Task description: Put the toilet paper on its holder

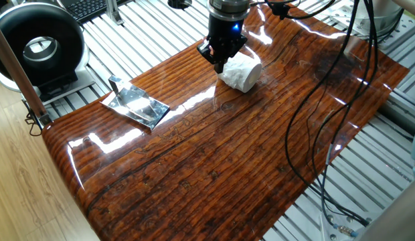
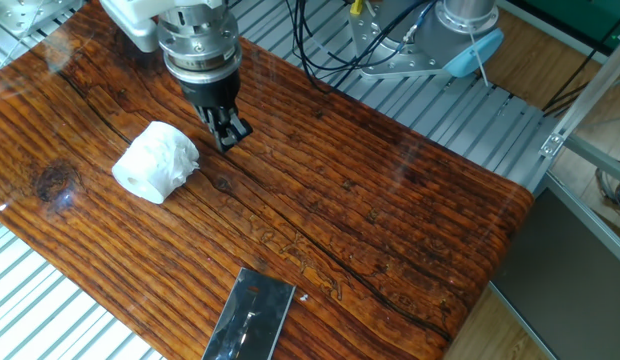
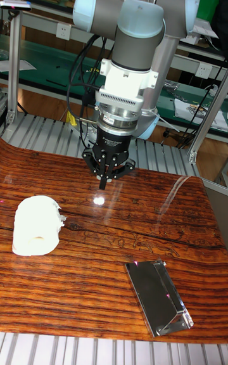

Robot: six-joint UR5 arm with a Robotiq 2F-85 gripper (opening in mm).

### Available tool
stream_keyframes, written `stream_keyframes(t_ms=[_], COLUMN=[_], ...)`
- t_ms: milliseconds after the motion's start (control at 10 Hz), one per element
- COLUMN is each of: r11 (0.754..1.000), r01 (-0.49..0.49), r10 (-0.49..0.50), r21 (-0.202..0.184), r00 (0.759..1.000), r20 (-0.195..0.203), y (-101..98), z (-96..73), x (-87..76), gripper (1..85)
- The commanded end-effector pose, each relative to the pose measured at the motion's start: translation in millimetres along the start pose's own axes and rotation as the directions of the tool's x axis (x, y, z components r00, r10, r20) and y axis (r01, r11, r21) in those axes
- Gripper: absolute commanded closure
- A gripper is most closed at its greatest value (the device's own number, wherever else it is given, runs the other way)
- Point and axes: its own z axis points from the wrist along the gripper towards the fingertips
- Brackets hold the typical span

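A robot arm's gripper (image 2: 231, 134) hangs over the glossy wood-grain surface (image 2: 370, 210) near the upper left of the frame, its fingers drawn together and holding nothing. The toilet paper (image 2: 155, 162) lies on its side just beside it, left of the fingertips. The holder (image 1: 134, 103), a shiny metal plate, sits well apart. No legible writing shows.
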Motion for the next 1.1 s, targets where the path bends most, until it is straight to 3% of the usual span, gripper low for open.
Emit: stream_keyframes(t_ms=[0, 200, 400, 500, 600, 700, 900, 1000], r11=[0.999, 0.997, 0.995, 0.994, 0.993, 0.992, 0.992, 0.994], r01=[-0.03, -0.074, -0.102, -0.108, -0.112, -0.122, -0.117, -0.107], r10=[0.03, 0.074, 0.102, 0.108, 0.112, 0.122, 0.117, 0.107], r21=[-0.02, -0.016, -0.011, 0.032, 0.043, 0.028, 0.038, 0.013], r00=[0.999, 0.997, 0.995, 0.994, 0.994, 0.993, 0.993, 0.994], r20=[-0.023, -0.005, -0.017, -0.005, 0.001, -0.002, -0.006, -0.011], y=[4.5, 3.4, 2.4, -9.0, -12.1, -8.1, -10.3, -3.9], z=[-1.0, -0.9, -1.0, -1.0, -1.2, -1.0, -1.1, -0.9], x=[5.9, 1.1, 4.1, 2.2, 1.2, 1.6, 2.7, 3.2], gripper=[83.0, 84.7, 84.7, 84.7, 84.7, 84.7, 84.7, 84.7])
